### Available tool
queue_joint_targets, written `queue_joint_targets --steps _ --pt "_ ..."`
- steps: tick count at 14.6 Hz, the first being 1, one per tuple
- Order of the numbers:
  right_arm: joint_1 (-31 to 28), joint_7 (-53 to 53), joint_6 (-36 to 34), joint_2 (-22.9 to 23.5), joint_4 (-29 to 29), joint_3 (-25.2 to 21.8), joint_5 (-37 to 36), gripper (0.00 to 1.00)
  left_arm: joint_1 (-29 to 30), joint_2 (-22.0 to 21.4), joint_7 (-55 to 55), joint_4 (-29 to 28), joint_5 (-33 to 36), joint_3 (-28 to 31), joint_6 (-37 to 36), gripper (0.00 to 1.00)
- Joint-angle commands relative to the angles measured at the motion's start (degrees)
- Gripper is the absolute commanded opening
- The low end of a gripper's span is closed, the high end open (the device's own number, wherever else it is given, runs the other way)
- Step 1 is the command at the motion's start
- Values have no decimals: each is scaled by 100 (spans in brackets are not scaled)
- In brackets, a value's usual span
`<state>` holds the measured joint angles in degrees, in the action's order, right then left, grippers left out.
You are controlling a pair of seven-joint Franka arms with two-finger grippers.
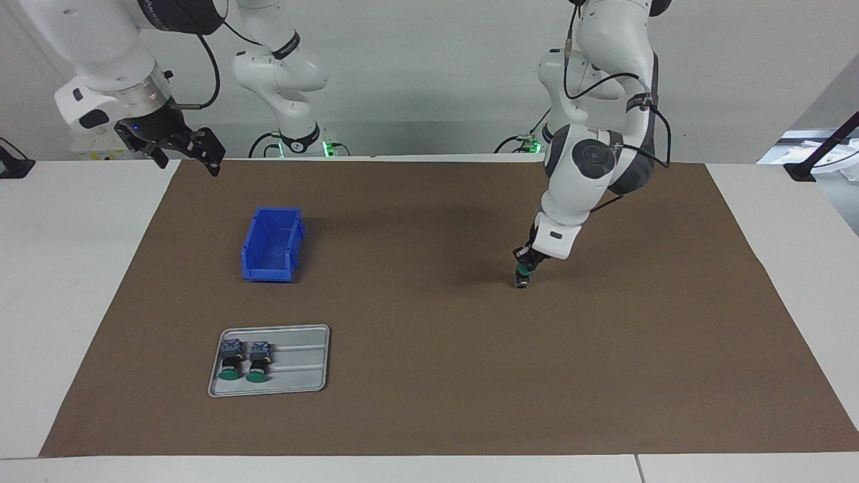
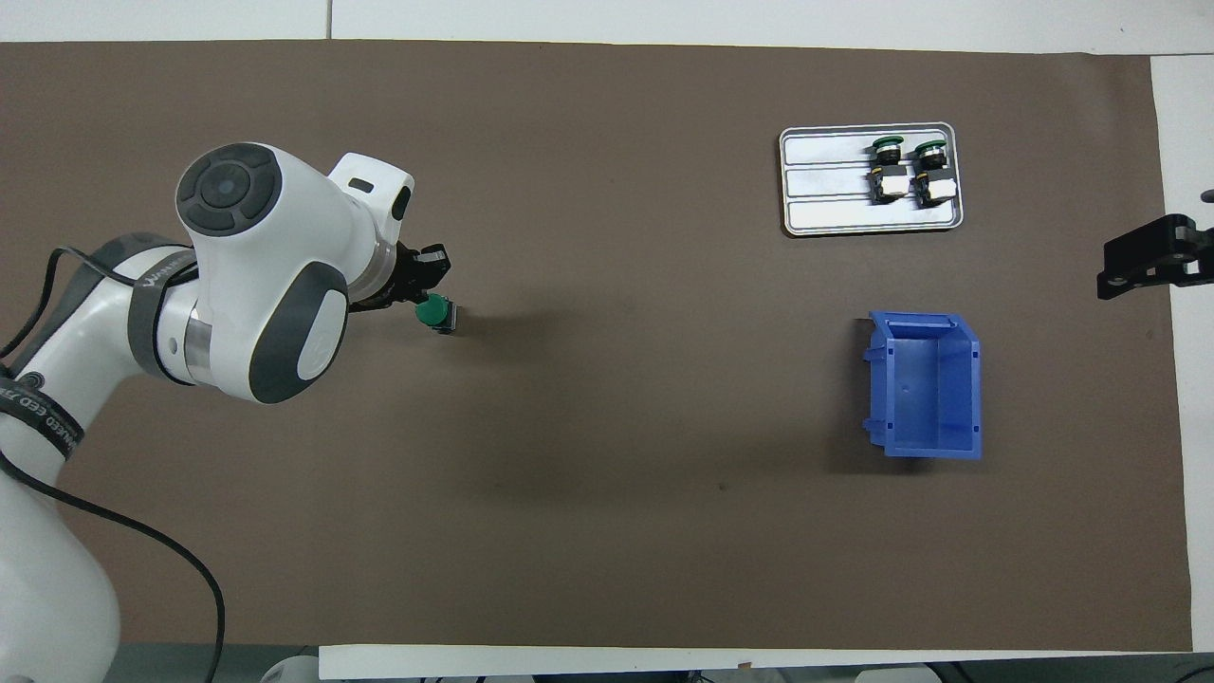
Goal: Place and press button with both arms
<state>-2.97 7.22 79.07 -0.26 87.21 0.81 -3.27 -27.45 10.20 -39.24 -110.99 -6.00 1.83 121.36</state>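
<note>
Facing view shows my left gripper (image 1: 523, 274) low at right of centre, its black fingers drawn together at the small green-capped push-button on its grey-blue block (image 1: 521, 278), which stands upright on the brown paper mat (image 1: 429, 376) with the cap up. From here I cannot tell whether the fingertips still touch the cap or are just clear of it. In the overhead view the green cap (image 2: 434, 311) sits just past the fingertips, at left of centre. My judgement: the press is done, so I lift straight up along the button's axis, since any sideways lean would likely tip the narrow block. The right gripper (image 1: 176, 147) waits spread wide and empty at upper left. Two more green-capped buttons (image 1: 243, 359) lie in the grey metal tray (image 1: 302, 362) at lower left, the blue plastic bin (image 1: 272, 245) above it.
</note>
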Motion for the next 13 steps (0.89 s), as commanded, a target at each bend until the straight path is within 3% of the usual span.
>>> queue_joint_targets --steps 1,3,5,13 --pt "-29 -142 4 -105 129 -10 73 99 177 -97 48 331 -77 55 -516 18" --pt "-29 -142 12 -105 129 -10 73 99 362 -150 56 376 -60 63 -788 48" --pt "-29 -142 4 -105 129 -10 81 99 538 -220 118 376 -33 107 -912 64" --pt "-29 -142 4 -105 129 -10 73 99 1812 -809 1891 455 300 134 -1781 86"
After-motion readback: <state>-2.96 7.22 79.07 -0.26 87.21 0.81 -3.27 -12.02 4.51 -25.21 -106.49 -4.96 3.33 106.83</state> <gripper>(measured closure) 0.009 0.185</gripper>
